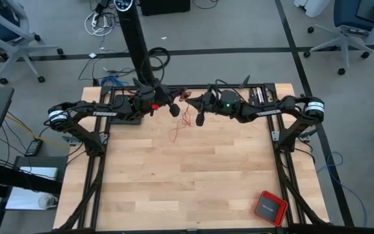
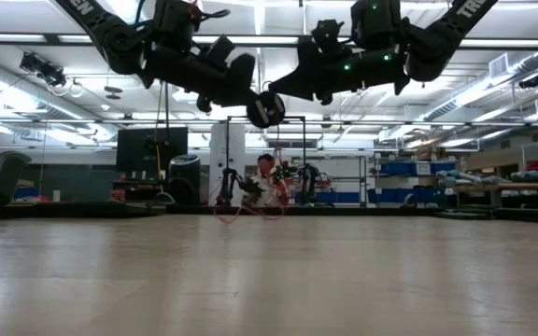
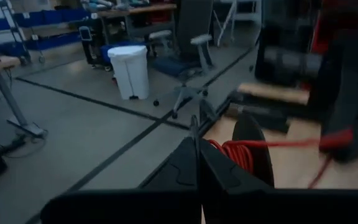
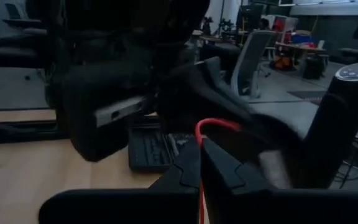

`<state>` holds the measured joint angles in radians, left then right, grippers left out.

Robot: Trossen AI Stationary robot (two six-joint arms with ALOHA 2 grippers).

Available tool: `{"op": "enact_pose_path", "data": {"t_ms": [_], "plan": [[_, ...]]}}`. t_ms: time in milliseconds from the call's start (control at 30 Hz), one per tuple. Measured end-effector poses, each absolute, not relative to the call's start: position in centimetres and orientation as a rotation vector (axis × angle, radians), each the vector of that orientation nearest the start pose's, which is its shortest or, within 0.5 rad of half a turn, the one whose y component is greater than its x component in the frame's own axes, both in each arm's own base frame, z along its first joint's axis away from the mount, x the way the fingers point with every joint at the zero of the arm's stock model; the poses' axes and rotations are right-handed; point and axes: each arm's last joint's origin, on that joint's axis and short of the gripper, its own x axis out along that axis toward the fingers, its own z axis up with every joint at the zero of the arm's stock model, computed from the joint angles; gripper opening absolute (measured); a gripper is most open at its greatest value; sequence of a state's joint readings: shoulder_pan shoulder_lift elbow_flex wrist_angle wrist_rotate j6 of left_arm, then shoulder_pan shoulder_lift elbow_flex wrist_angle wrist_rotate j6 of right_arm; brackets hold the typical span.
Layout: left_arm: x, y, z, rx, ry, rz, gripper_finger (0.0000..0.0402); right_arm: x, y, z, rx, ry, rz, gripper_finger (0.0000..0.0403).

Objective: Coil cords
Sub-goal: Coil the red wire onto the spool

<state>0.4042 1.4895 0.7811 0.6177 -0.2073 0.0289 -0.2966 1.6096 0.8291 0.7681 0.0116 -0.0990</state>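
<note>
The thin red cord is strung between my two grippers, high above the table's far middle. One end hangs down in loose loops that lie on the wooden table. My left gripper is shut, with several turns of cord bunched beside its fingers. My right gripper faces it, shut, with a small red loop rising out of its fingertips. Both grippers point level toward each other. My left gripper is shut on a black spool wound with the cord's bunched turns, which sit at its fingertips. It comes in level from the table's left. One strand runs out straight toward the other gripper. The bundle is lifted clear of the table. My right gripper pinches the cord between its two fingertips, level from the table's right. A short loop stands out past the tips, and a strand runs back between the fingers. The held part is clear of the table.
A red square box with a dark top lies near the table's near right corner. A dark flat case lies at the table's far edge behind the grippers. A black post rises behind the far edge. Office chairs stand on the floor beyond.
</note>
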Motion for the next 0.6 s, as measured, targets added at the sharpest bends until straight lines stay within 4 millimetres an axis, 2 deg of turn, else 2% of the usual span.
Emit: {"op": "enact_pose_path", "data": {"t_ms": [200, 600], "plan": [[29.18, 13.09, 25.03, -0.111, -0.007, 0.605, 0.0, 33.03, -10.05, 23.63, -0.092, 0.028, -0.293, 0.0], [29.29, 12.93, 25.34, -0.168, -0.052, 0.531, 0.0, 33.03, -10.04, 23.59, -0.079, 0.029, -0.288, 0.0]]}}
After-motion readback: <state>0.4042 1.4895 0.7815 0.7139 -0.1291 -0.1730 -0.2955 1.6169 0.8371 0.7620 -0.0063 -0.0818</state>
